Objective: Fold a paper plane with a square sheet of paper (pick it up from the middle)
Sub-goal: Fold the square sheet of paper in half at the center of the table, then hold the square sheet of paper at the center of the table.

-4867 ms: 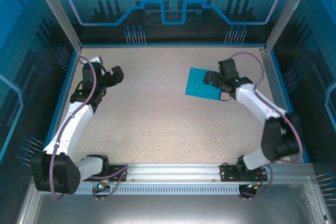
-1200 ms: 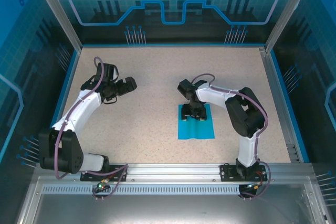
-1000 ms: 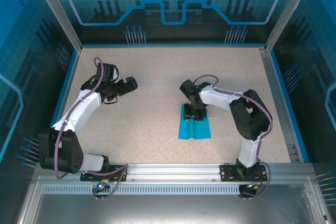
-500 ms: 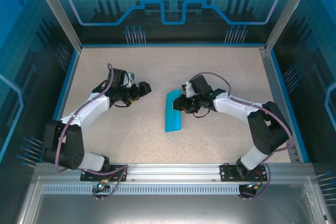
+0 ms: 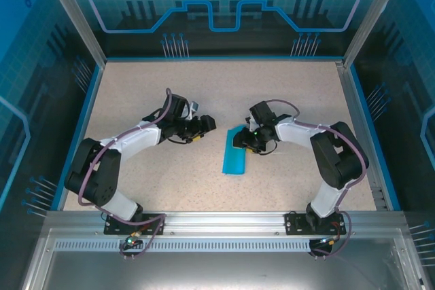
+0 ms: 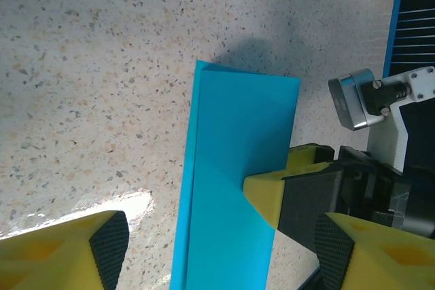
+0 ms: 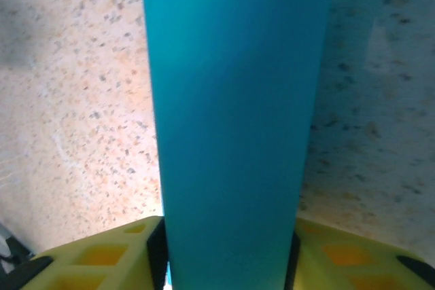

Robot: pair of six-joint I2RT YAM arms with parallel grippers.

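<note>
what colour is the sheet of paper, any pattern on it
Plain teal-blue, no pattern. The sheet of paper shows best in the left wrist view.

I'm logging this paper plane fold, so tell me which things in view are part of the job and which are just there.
Job: square sheet of paper, folded to a strip; right gripper, paper between its fingers; left gripper, open beside it.
Just there: speckled table; aluminium rail.
</note>
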